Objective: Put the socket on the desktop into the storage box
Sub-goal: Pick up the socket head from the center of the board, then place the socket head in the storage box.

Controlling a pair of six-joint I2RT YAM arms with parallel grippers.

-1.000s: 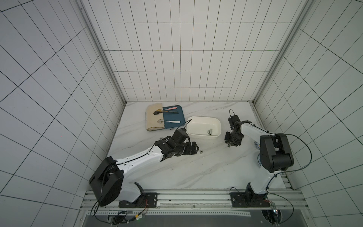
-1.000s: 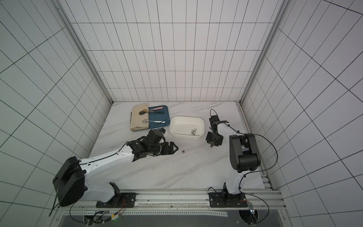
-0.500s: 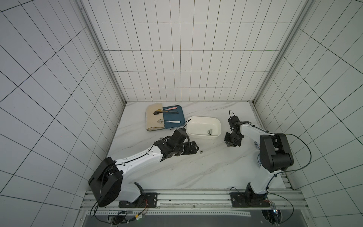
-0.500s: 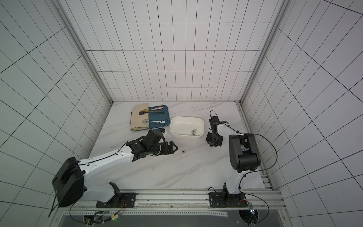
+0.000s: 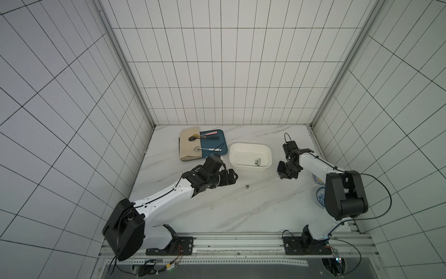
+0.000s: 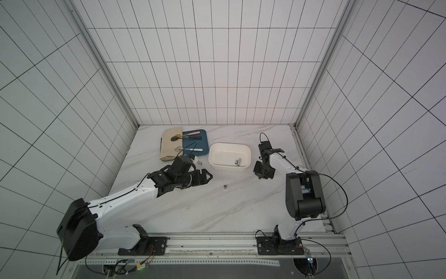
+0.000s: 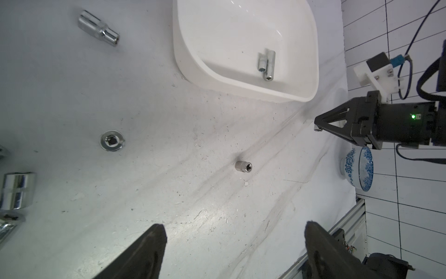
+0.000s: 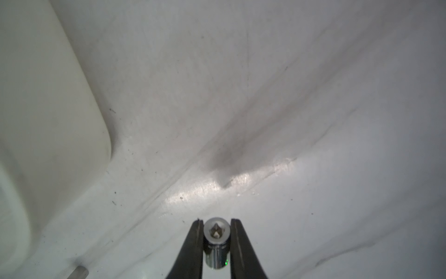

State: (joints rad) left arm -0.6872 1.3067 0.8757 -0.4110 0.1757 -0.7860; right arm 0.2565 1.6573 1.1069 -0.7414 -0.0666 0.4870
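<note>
At the back-left of the marble table [image 5: 241,212], about 11 o'clock with the far wall as 12, a folded beige cloth [image 5: 189,147] sits against a dark-blue tray [image 5: 223,144], with utensils [image 5: 210,137] lying across both. The left arm comes in from 7 o'clock. The left gripper [image 5: 233,177] hovers near table centre, released and holding nothing, its dark fingers [image 7: 149,248] spread wide in the left wrist view. A loose socket [image 5: 247,193] sits on bare marble at roughly 5 o'clock from that gripper, near it but apart, out in the open in both top views. The left wrist view also shows other sockets [image 7: 99,27], chrome and of mixed sizes, on the marble; the top views do not show most of them. The storage box [image 5: 248,166], white with low walls, is at about 1 o'clock from centre. Two sockets [image 5: 257,162] lie side by side, touching, on its floor toward the 4 o'clock corner. At 4 o'clock from the box, just beside its corner, the right gripper [image 5: 281,177] points down, clenched on a small socket [image 8: 216,232] pinched upright between its tips. I cannot tell whether that one is off the marble. A blue-and-white bowl [image 7: 359,169] stands at the 3 o'clock edge, partly behind the right arm.
</note>
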